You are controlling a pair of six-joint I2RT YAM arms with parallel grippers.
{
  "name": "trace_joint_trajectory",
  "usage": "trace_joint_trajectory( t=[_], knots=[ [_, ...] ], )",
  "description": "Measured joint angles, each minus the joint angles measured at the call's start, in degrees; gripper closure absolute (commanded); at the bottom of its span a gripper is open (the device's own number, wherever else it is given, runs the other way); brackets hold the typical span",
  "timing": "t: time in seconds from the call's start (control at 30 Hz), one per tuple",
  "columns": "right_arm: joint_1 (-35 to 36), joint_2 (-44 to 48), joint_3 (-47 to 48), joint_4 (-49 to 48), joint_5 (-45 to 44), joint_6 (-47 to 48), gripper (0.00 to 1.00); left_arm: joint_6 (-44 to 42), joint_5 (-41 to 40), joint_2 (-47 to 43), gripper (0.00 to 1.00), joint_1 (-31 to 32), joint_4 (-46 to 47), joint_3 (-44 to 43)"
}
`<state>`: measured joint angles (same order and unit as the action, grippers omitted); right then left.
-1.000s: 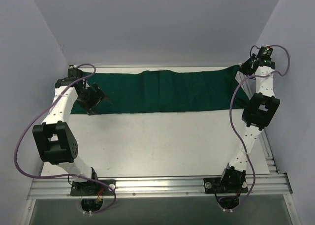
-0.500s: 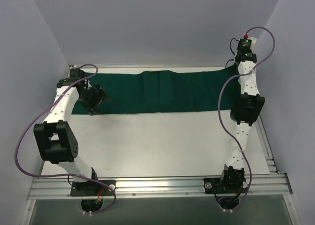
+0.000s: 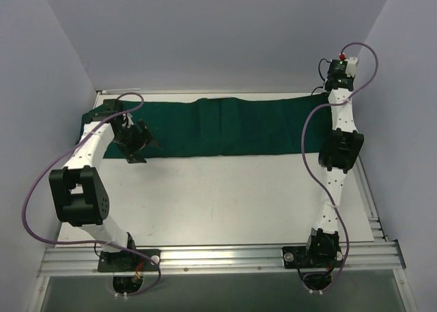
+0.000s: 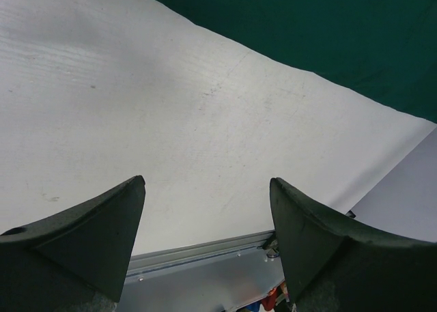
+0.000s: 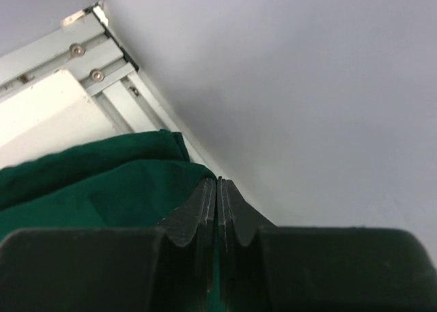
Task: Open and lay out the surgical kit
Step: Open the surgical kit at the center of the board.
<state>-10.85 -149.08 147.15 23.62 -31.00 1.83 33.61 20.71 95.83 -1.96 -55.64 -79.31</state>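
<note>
White table (image 3: 225, 196) carries the green drape (image 3: 232, 128) as a long narrow band along its far edge (nothing else of the kit shows), left gripper (image 4: 207, 189) spread wide beside its left end, right gripper (image 5: 217, 183) pressed together over the right corner, so laying out looks barely begun.

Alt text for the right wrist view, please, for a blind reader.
The right gripper, jaws shut on a corner of the green drape, fills the bottom of the frame. Behind it lie a corner of the white table and its metal rail, with a grey wall on the right.
</note>
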Motion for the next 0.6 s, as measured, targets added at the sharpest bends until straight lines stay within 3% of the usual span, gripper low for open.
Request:
trace_joint_trajectory(
  t=[0.37, 0.6],
  knots=[
    [0.5, -1.7, 4.2, -8.9, 2.4, 3.7, 1.00, -1.3, 2.1, 0.7, 0.18, 0.8, 1.4, 0.9],
    [1.8, -0.6, -0.9, -10.5, 6.9, 1.0, 1.00, -1.0, 2.8, 2.5, 0.18, 1.2, 2.8, 1.2]
  ],
)
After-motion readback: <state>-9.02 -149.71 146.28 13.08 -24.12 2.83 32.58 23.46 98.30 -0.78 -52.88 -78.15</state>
